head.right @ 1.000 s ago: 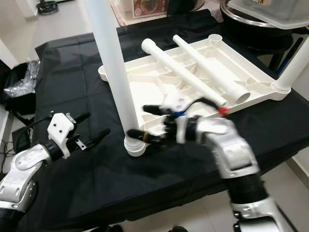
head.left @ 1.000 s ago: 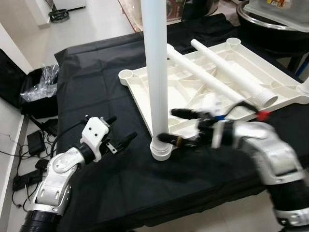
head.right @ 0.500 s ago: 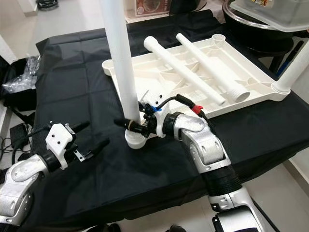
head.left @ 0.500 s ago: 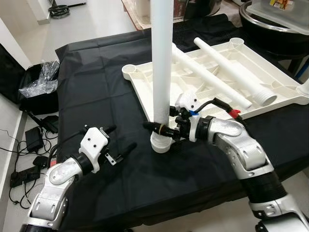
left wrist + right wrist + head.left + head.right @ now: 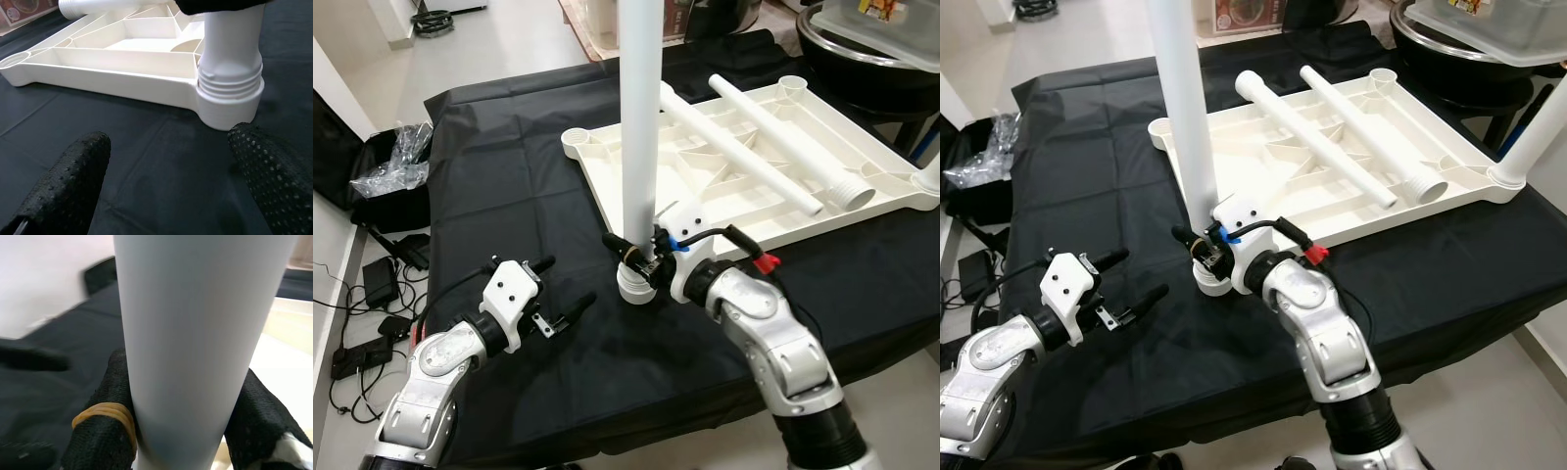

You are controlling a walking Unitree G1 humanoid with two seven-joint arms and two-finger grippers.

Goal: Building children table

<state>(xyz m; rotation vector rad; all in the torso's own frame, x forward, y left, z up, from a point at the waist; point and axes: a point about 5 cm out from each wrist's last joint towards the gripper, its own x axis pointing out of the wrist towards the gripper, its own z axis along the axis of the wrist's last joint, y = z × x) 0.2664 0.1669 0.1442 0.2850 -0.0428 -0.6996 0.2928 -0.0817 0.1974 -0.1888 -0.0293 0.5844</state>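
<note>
A white plastic tabletop (image 5: pixel 597 186) lies upside down on a table under a black cloth (image 5: pixel 509 176). One white table leg (image 5: pixel 640 117) stands upright in its near left corner socket (image 5: pixel 230 93). My right gripper (image 5: pixel 631 253) is shut on this leg just above the socket, and its black fingers (image 5: pixel 105 431) press the tube from both sides. My left gripper (image 5: pixel 563 289) hovers open over the cloth, left of the socket and apart from it, with its fingers (image 5: pixel 73 181) spread wide. Two loose legs (image 5: pixel 744 152) lie across the tabletop's ribs.
Another upright leg (image 5: pixel 930 176) stands in the tabletop's right corner. A large lidded container (image 5: pixel 871 39) sits at the back right. On the floor to the left lie a crumpled plastic bag (image 5: pixel 391 171) and cables (image 5: pixel 372 294). The table's front edge is close below my arms.
My right gripper has moved left, slid around the upright leg and shut on it near the base. The left gripper has stayed open in about the same spot.
</note>
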